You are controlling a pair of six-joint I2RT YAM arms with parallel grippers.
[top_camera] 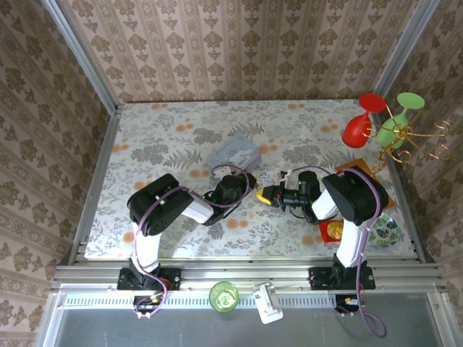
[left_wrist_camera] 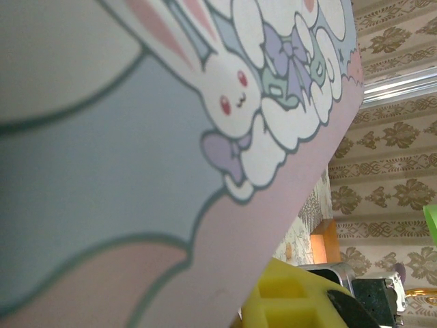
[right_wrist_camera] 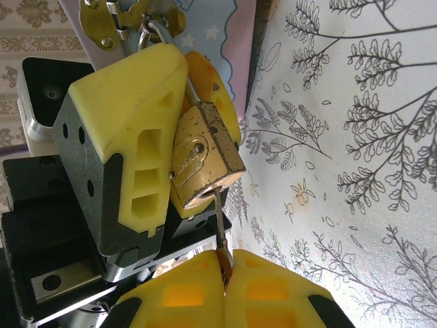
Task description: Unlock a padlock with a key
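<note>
- The padlock (right_wrist_camera: 205, 160) hangs just above the flower-print counter (right_wrist_camera: 355, 171), near its middle, between the 2 tools. Its keyhole end faces the right tool.
- Its silvery shackle (right_wrist_camera: 158, 33) is threaded through the gold hasp (right_wrist_camera: 102, 20) on the pale blue tin (right_wrist_camera: 212, 27).
- The left tool (right_wrist_camera: 181, 119) is clenched on the padlock. 1 yellow finger (right_wrist_camera: 130, 123) lies across the brass body's near face and the other presses from behind.
- The key (right_wrist_camera: 222, 236) sits with its blade in the keyhole at the padlock's lower end. The shaft runs straight back into the right tool.
- The right tool (right_wrist_camera: 225, 290) is clenched on the key's head, its 2 yellow pads (right_wrist_camera: 273, 294) pressed together around it.
- From above, the 2 arms meet tip to tip at the centre of the counter (top_camera: 159, 144). The tin (top_camera: 235, 153) lies just beyond the left tool, on the far side from the bases.
- The left wrist camera is pressed close to the tin (left_wrist_camera: 102, 171), showing a white rabbit (left_wrist_camera: 229, 96) with a lilac bow printed on it.
- A red packet (top_camera: 331, 231) lies beside the right arm. A red and a green goblet (top_camera: 356, 129) hang on a gold wire stand at the far right edge, well apart from the padlock.
</note>
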